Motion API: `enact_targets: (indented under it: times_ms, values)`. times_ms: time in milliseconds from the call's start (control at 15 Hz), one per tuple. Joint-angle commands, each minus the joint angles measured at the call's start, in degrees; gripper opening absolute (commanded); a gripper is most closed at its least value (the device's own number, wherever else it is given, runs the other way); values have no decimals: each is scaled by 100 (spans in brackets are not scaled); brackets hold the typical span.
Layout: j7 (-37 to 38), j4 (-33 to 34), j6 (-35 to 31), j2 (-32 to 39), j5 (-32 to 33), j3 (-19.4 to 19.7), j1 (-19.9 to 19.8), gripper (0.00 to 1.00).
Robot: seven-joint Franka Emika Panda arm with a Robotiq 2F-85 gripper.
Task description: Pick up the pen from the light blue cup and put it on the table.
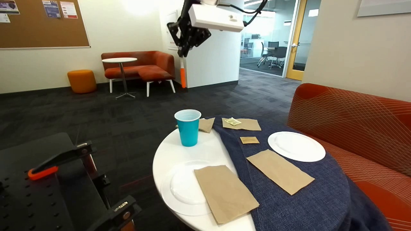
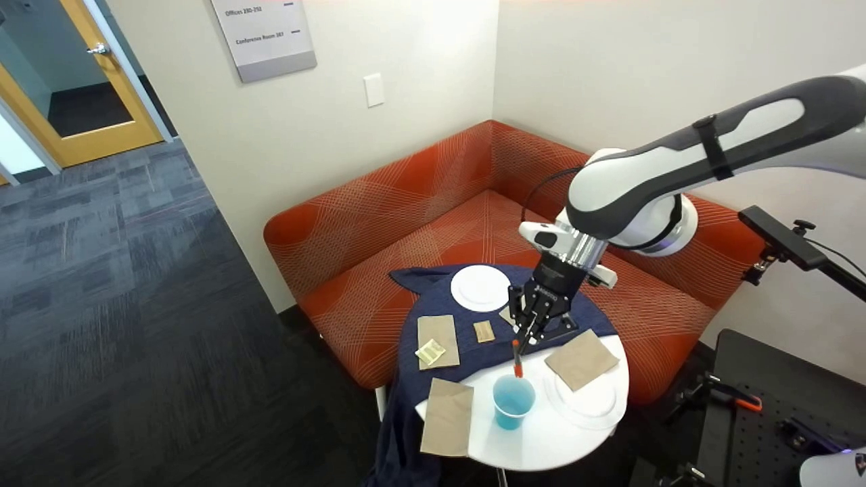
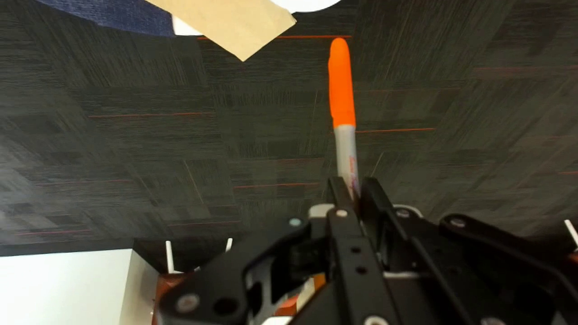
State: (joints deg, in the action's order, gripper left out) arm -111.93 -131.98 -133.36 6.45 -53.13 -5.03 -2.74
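Note:
The pen point(image 1: 183, 77) has an orange cap and a whitish barrel. My gripper point(image 1: 183, 53) is shut on its barrel and holds it well above the table point(image 1: 160, 163), cap end down. In an exterior view the pen point(image 2: 518, 370) hangs beyond the rim of the light blue cup point(image 2: 513, 409), below my gripper point(image 2: 524, 338). The cup point(image 1: 188, 131) stands upright on the white part of the table, apart from the pen. In the wrist view the pen point(image 3: 342, 85) sticks out from between the fingertips point(image 3: 354, 187); its rear end is hidden. The cup is out of the wrist view.
A white plate point(image 1: 183, 189) with a brown napkin point(image 1: 226, 194) lies near the cup. Another plate point(image 1: 297, 146), napkins and small packets lie on the navy cloth point(image 1: 301, 199). A red sofa point(image 1: 359, 128) stands beside the table. A black perforated stand point(image 1: 32, 195) is at the side.

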Motion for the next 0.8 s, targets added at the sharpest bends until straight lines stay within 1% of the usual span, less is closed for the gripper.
enact_targets:
  times_ms: [0, 133, 200, 400, 733]
  values:
    - [237, -253, -1, -478, -66, 253, 8, 3]
    - [185, -258, -52, -516, -124, 379, -3, 3]
    - [204, -282, -186, -532, -156, 417, 16, 3]
    - [330, -260, -693, -402, -149, 493, 52, 3]
    - [658, -323, -1829, -149, 38, 446, 136, 3]
